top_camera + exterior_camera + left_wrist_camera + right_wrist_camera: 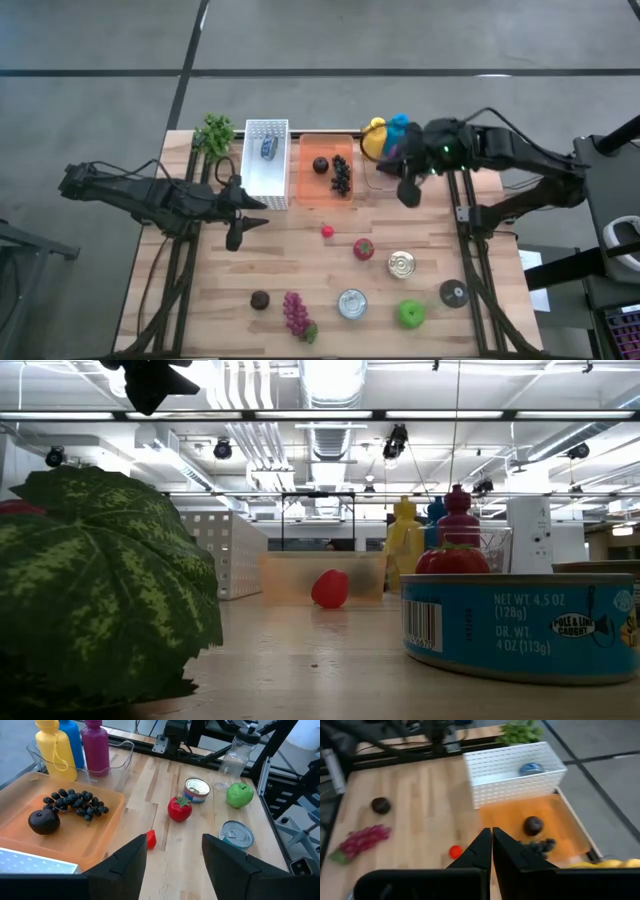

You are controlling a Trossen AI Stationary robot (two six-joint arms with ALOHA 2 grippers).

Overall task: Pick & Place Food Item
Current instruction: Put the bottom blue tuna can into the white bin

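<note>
I see the table (310, 275) with the orange tray (326, 196) at the back, holding a dark plum (320, 165) and a bunch of black grapes (341, 175). Beside it is the white basket (266, 170) with a blue tin inside. My right gripper (409, 193) hangs above the tray's right edge, fingers pressed together on nothing. My left gripper (240, 212) waits in front of the basket, fingers apart and empty. In front of the tray lie a small red berry (327, 231) and a red tomato (364, 248); nearer me are two cans, a green apple (411, 314), purple grapes (296, 313) and a dark fruit (260, 299). Bottles (385, 135) stand right of the tray
</note>
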